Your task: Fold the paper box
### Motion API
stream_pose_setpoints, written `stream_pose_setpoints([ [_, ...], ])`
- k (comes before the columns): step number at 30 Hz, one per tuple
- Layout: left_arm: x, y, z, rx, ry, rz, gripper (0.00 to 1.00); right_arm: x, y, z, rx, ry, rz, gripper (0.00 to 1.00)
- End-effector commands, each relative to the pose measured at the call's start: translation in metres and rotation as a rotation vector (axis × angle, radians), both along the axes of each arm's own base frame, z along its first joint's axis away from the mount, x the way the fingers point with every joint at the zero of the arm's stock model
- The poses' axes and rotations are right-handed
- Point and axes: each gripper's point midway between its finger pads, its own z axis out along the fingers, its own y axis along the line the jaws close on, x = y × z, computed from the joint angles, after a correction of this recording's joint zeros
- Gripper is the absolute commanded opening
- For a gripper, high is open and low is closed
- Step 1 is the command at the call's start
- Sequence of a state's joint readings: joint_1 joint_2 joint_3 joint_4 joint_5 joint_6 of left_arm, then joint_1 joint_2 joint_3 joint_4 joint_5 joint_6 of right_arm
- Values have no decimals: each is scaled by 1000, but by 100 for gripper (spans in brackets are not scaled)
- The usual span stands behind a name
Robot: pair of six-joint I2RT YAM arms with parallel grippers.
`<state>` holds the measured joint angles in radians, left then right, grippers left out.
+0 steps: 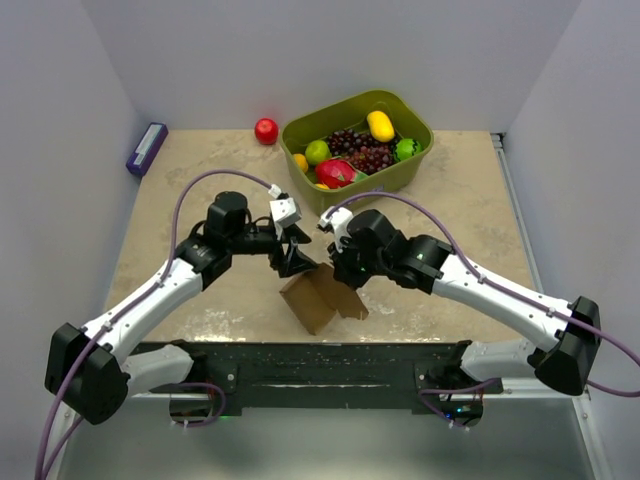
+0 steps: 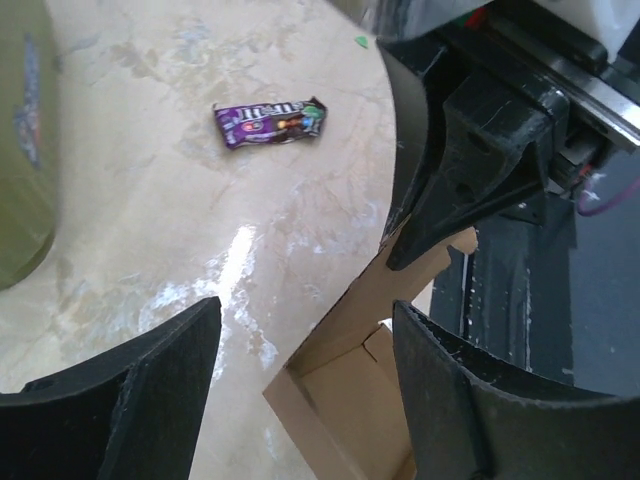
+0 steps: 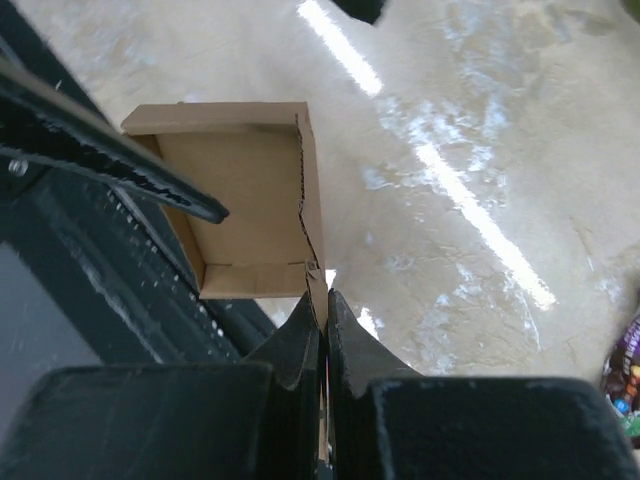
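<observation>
The paper box [image 1: 318,296] is a brown cardboard piece, partly folded with walls raised, near the table's front edge. In the right wrist view its open inside [image 3: 240,190] faces the camera. My right gripper [image 3: 324,298] is shut on the box's thin side wall; from above it [image 1: 348,280] sits at the box's right side. My left gripper [image 1: 296,262] hovers just above the box's far left corner, open. In the left wrist view the box [image 2: 350,390] lies between and below its fingers [image 2: 150,370], untouched, and the right gripper's fingertip [image 2: 420,245] pinches the wall.
An olive-green bin [image 1: 412,150] of fruit stands at the back. A red apple [image 1: 266,131] lies left of it, a purple box [image 1: 146,149] at the far left wall. A purple candy packet [image 2: 270,121] lies on the table. The black front rail [image 1: 320,365] runs below the box.
</observation>
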<state>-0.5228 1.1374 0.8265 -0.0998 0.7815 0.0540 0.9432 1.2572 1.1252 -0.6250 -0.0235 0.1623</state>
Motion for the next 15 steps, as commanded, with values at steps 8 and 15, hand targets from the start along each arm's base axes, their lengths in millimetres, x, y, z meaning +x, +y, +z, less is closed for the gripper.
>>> stream_pose_setpoints([
  [8, -47, -12, -7, -67, 99, -307, 69, -29, 10, 21, 63, 33, 234, 0],
  [15, -60, -20, -25, -21, 162, -358, 66, -28, 10, 20, 63, 36, 241, 0],
])
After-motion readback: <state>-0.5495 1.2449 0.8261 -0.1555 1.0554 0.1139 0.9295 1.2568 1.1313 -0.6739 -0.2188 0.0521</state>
